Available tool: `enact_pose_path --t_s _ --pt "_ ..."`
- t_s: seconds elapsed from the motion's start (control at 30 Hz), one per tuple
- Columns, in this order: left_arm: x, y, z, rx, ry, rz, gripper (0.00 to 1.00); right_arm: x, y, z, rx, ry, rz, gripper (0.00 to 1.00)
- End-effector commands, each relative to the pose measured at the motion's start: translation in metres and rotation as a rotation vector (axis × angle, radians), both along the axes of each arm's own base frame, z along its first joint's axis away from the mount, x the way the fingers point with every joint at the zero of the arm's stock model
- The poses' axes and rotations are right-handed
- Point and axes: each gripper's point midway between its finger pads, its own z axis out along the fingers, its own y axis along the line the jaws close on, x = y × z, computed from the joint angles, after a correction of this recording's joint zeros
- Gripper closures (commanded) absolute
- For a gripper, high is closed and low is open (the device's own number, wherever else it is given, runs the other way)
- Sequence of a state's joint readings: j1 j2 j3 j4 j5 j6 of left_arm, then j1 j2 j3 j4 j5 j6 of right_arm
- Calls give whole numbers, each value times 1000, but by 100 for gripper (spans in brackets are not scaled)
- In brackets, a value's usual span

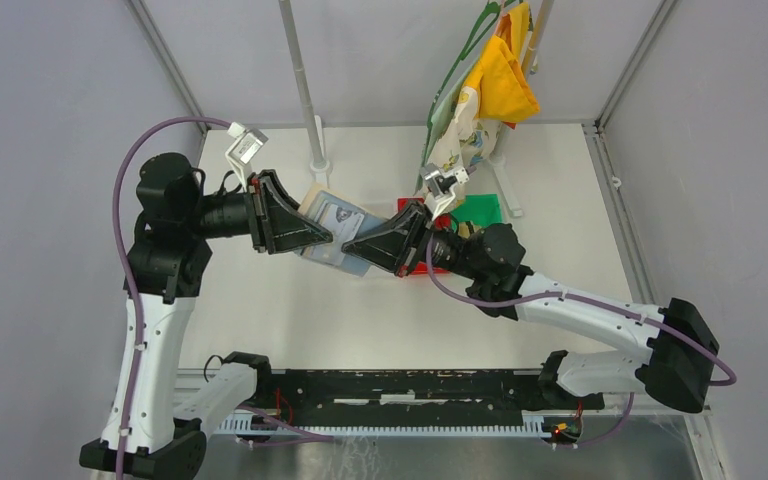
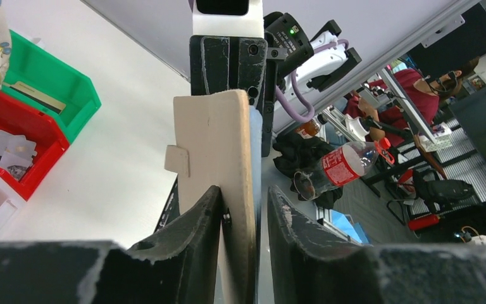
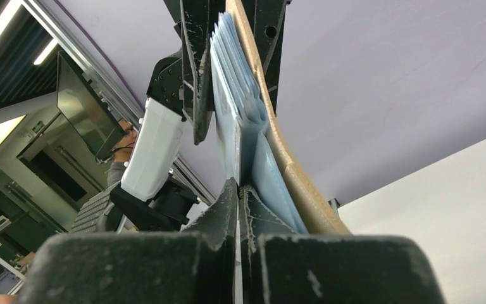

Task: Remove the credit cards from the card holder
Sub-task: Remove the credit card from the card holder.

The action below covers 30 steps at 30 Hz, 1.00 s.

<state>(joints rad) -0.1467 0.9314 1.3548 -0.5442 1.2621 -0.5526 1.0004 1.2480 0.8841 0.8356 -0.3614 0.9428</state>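
Observation:
The card holder (image 1: 332, 226), tan outside with pale blue-grey panels, hangs above the table between both grippers. My left gripper (image 1: 326, 240) is partly open around its tan wall (image 2: 218, 145); the small strap tab (image 2: 177, 160) shows on that wall, and the fingers (image 2: 196, 221) are at its lower edge. My right gripper (image 1: 348, 245) meets it from the other side. In the right wrist view the holder's tan back (image 3: 294, 180) and blue pockets (image 3: 243, 104) stand edge-on, and my right gripper (image 3: 238, 190) is shut on the thin edge of the pockets. The cards are hidden.
A red bin (image 1: 440, 216) and a green bin (image 1: 480, 209) stand just behind my right gripper; they also show in the left wrist view, the red bin (image 2: 35, 142) and the green bin (image 2: 54, 82). Yellow-and-white cloths (image 1: 490, 85) hang on a rack behind. A white pole (image 1: 305, 95) stands at the back.

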Motion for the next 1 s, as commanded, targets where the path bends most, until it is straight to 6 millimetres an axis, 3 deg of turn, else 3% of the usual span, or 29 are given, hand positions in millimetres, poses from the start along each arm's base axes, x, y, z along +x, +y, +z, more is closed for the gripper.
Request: enact_pose_path --t_s 0.0,0.27,0.47,0.77,0.87,0.97 --pt "-23 0 19 -24 -45 -87 61 -1 -16 18 88 -30 -36 100" --pt "-24 0 20 -25 -49 -85 83 -3 -19 18 99 -27 -35 100" --pt "-26 0 24 -34 -54 -86 83 -5 -23 10 86 -27 -41 100" --pt "-24 -1 29 -43 -56 -83 73 -7 -27 13 93 -34 -41 100" --pt "-25 0 29 -44 -61 -80 77 -7 -27 14 96 -37 -40 100" --pt "-23 -1 30 -45 -64 -72 89 -8 -26 14 92 -38 -30 100"
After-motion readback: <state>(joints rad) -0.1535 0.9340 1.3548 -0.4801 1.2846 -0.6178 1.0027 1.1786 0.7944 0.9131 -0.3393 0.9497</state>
